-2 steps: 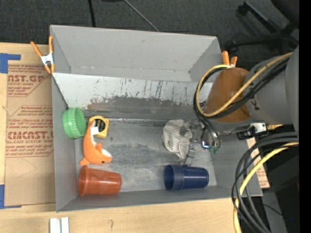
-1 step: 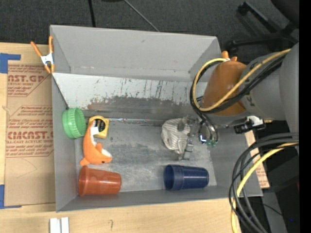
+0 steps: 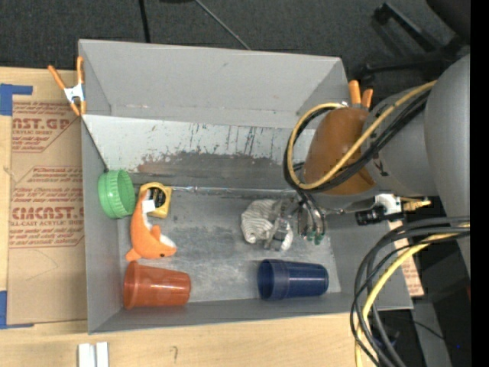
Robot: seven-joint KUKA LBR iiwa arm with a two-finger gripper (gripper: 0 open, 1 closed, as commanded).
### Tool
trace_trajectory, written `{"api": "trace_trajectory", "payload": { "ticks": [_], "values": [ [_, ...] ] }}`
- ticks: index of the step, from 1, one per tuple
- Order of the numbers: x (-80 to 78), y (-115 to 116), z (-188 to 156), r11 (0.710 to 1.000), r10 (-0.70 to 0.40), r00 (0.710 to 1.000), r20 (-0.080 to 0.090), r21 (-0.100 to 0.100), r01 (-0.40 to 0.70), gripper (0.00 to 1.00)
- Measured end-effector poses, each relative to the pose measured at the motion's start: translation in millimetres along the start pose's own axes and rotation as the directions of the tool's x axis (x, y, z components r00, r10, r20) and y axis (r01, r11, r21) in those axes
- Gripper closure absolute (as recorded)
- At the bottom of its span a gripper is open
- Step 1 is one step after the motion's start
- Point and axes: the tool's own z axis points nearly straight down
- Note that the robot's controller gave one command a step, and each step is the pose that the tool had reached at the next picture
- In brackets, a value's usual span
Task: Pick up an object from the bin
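Gripper (image 3: 296, 232) low near grey metal bin's (image 3: 214, 90) right wall, against crumpled white cloth (image 3: 257, 222); opening cannot be told. Dark blue plastic cup (image 3: 293, 279) near; open floor leftward.

Bin (image 3: 218, 257): grey metal, scuffed floor, sloping walls.
Left side: green round lid (image 3: 117, 193), with a small yellow item (image 3: 156, 199) just beside it.
Below those: orange dolphin toy (image 3: 149, 239).
Front left: orange cup (image 3: 157, 289) on its side.
Front right: dark blue cup (image 3: 292, 279) on its side.
Centre right: crumpled pale cloth (image 3: 258, 222).
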Motion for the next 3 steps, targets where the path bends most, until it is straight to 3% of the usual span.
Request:
{"api": "trace_trajectory", "payload": {
  "ticks": [3],
  "values": [
    [0.6,0.2,-19.1,1.000,-0.001,1.000,-0.002,0.000,0.001,1.00]
  ]
}}
